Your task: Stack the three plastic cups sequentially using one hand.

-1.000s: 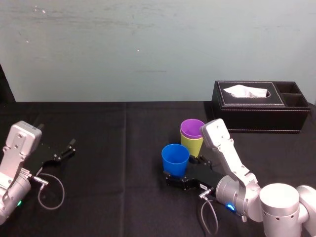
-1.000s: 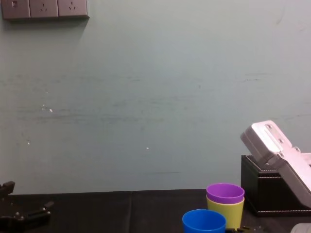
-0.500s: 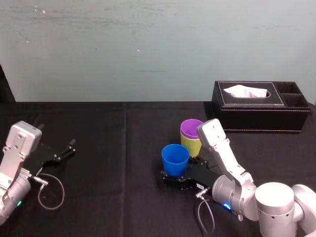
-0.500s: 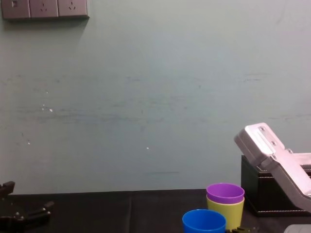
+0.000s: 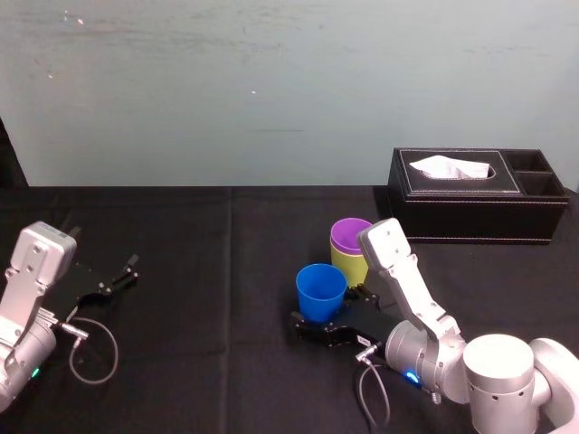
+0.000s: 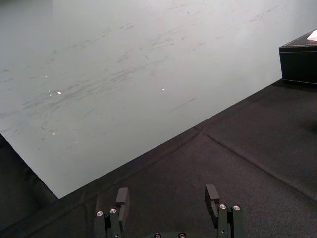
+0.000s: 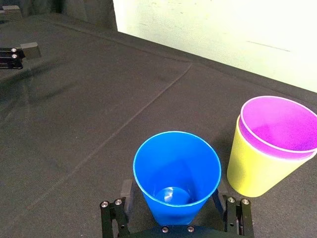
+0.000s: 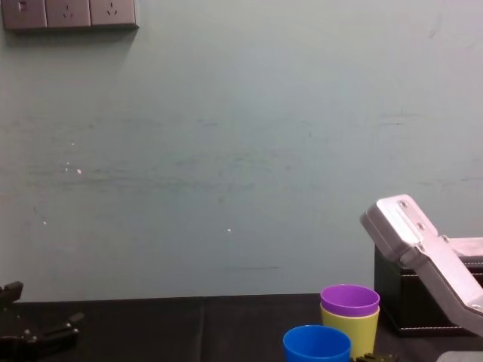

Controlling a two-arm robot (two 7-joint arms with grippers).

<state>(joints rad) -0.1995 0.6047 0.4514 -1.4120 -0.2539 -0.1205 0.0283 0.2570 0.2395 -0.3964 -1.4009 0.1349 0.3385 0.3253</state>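
One arm was at work: the right arm (image 5: pixel 404 282) reached forward and leftward over the black table cloth (image 5: pixel 226 271), its grey-silver link slanting down from a raised wrist block to the right gripper (image 5: pixel 315 318), which lay low at the table. The gripper's fingers (image 7: pixel 127 191) were spread apart and stood on either side of the lower part of the blue cup (image 5: pixel 321 289). The right wrist view showed a gap on one side, so the fingers bracketed the cup rather than clamped it.

The blue cup stood upright, just beside the purple cup (image 5: pixel 351 234), which sat nested inside the yellow-green cup (image 5: pixel 349 268). That pair stood a little farther back, between the blue cup and the black tissue box (image 5: pixel 470 212).

The left gripper (image 5: pixel 118 278) hung above the cloth at the far left, well apart from the cups, its fingers open.

Compared with a second earlier, the right arm had shifted slightly leftward, so its wrist block sat farther left in both the head and chest views. The gripper had slid further in around the blue cup. All three cups had kept their places.
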